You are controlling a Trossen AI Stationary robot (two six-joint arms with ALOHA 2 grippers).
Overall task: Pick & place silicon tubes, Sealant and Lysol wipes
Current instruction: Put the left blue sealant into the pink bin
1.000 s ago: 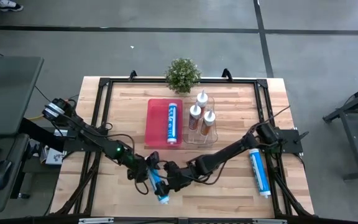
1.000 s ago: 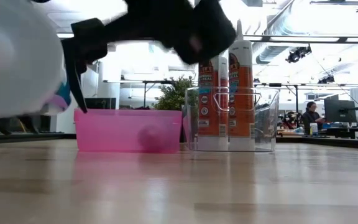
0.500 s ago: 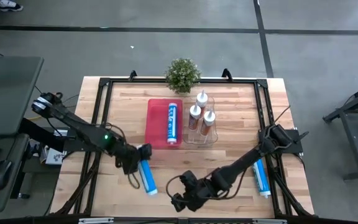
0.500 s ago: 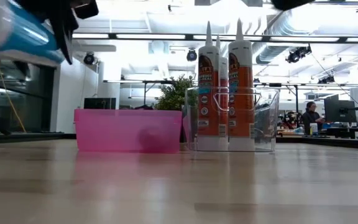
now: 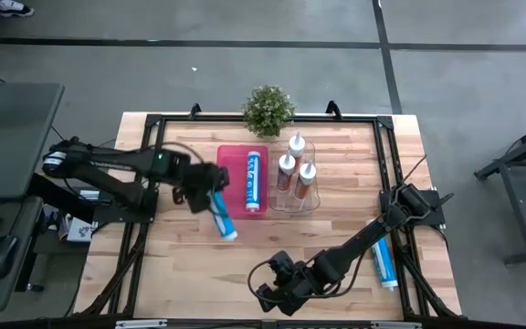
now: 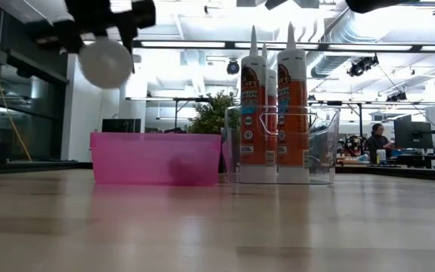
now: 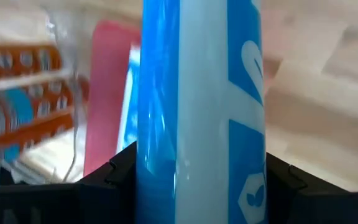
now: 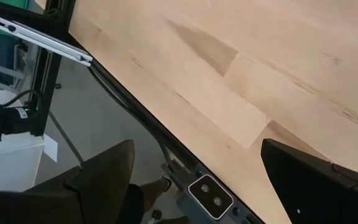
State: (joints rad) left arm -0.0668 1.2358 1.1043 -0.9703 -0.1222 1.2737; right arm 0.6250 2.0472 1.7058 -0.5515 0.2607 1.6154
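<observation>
My left gripper is shut on a blue-and-white tube, held in the air just left of the pink tray. In the low view the tube's round white end faces the camera, below the gripper. A second blue tube lies in the tray. Three orange sealant tubes stand upright in a clear bin. A third blue tube lies on the table at the right. My right gripper is open and empty at the table's near edge. My left gripper pinches the tube's body between its two fingers, near the tube's far end. The fingers lie across the tube. The tube is lifted clear of the table, and its free white end points toward the near edge.
A small potted plant stands at the far edge behind the tray. A black metal frame runs around the tabletop. Bare wood lies between the tray and the near edge. A person sits far off in the room.
My left gripper has lifted the tube off the table near the front edge and carried it up and toward the far edge, next to the pink tray. My right gripper has drawn away from the tube toward the near edge.
</observation>
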